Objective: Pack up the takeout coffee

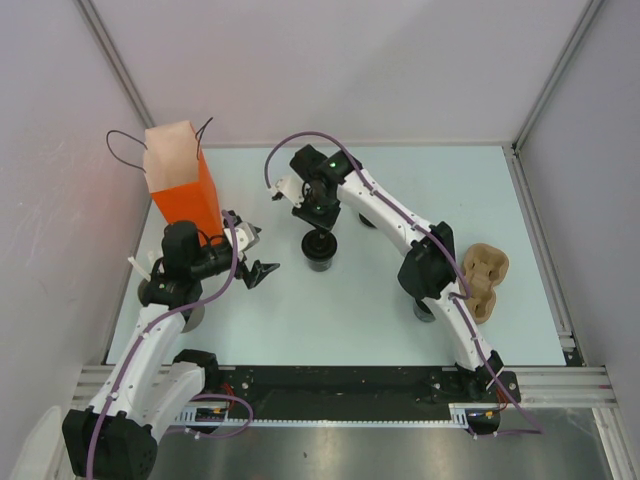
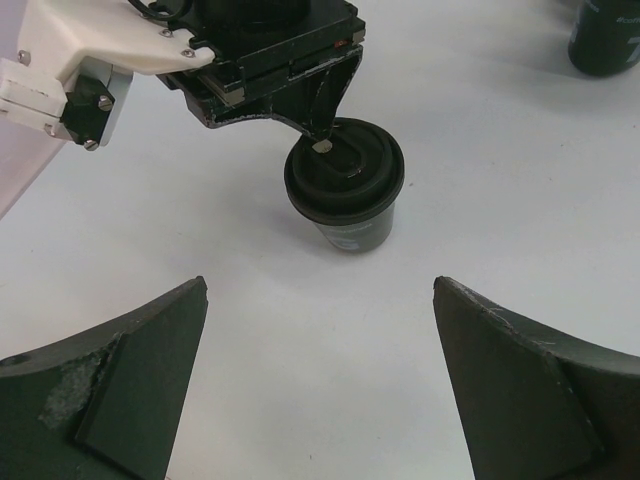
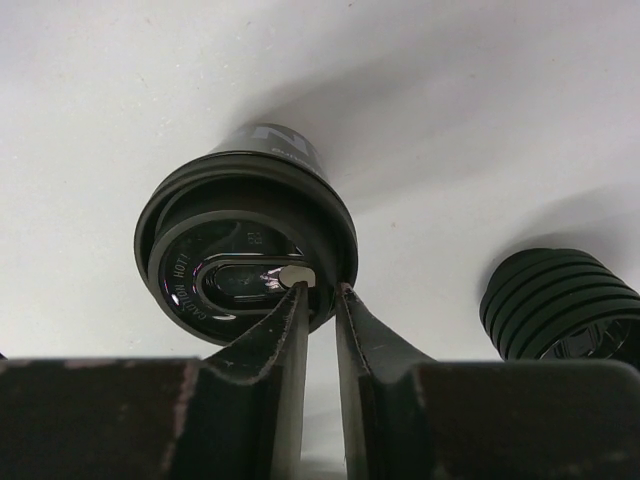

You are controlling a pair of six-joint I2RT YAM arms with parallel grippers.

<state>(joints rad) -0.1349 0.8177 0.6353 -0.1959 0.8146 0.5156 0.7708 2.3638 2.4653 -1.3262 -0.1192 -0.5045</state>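
Observation:
The takeout coffee (image 1: 320, 252) is a small black cup with a black lid, standing upright on the table's middle. My right gripper (image 1: 320, 228) comes down on it from behind. In the right wrist view its narrow jaws (image 3: 320, 290) straddle the lid's rim (image 3: 190, 275), one finger over the lid's recess, the other outside the rim, shut on it. My left gripper (image 1: 255, 252) hangs wide open left of the cup, with only bare table between its fingers (image 2: 320, 380). From the left wrist the cup (image 2: 345, 185) shows ahead, well beyond the fingertips.
An open orange paper bag (image 1: 182, 190) stands at the back left. A brown cardboard cup carrier (image 1: 487, 280) lies at the right. A stack of black lids (image 3: 560, 305) stands close to the coffee, a smooth black cup (image 2: 605, 35) showing far right from the left wrist.

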